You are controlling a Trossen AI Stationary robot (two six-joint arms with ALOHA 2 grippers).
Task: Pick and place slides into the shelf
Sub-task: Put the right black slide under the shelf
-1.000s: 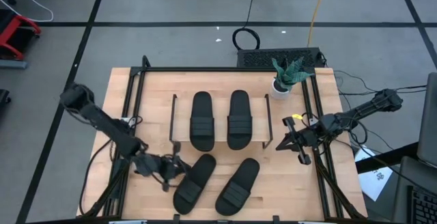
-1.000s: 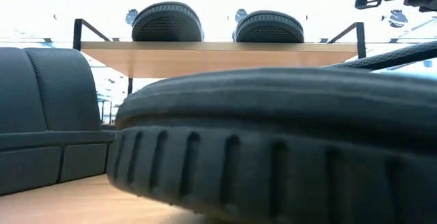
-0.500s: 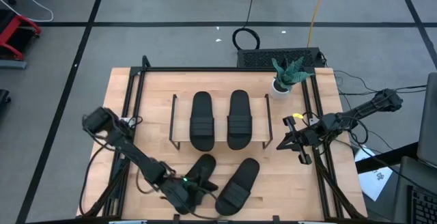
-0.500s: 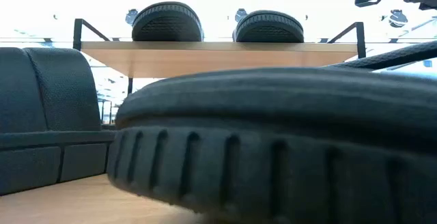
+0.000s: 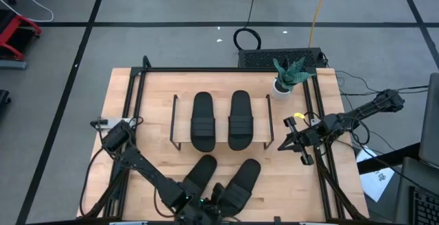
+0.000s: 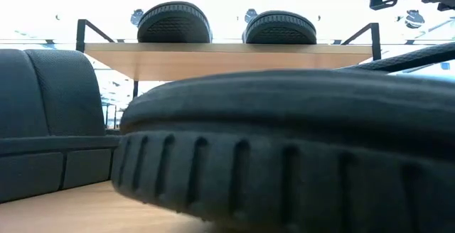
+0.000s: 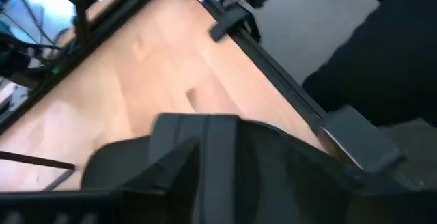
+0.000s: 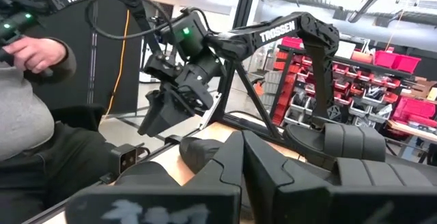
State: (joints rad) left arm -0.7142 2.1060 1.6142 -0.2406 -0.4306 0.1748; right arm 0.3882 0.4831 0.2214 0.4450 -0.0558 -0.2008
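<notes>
Two black slides [image 5: 203,121] [image 5: 240,119] lie sole down, side by side, on the shelf's top board [image 5: 221,108]; the low view shows their ends [image 6: 174,23] [image 6: 280,27] on the board [image 6: 227,55]. Two more slides [image 5: 197,175] [image 5: 241,182] lie slanted on the table in front of the shelf. My left gripper [image 5: 209,201] hangs at the table's near edge, above and between their near ends, open and touching nothing; the right wrist view shows it [image 8: 169,111] pointing slantwise down. My right gripper [image 5: 302,148] waits shut over the table's right rail.
A small potted plant [image 5: 288,77] stands at the table's far right corner. Black frame rails [image 5: 130,108] run along the table's sides. One near slide [image 6: 284,155] fills most of the low view. A seated person [image 8: 27,115] is at the table's near side.
My left arm has swung from the table's left side toward the near edge and to the right, passing over the near left slide and ending between the two near slides' ends. The slides have stayed where they were.
</notes>
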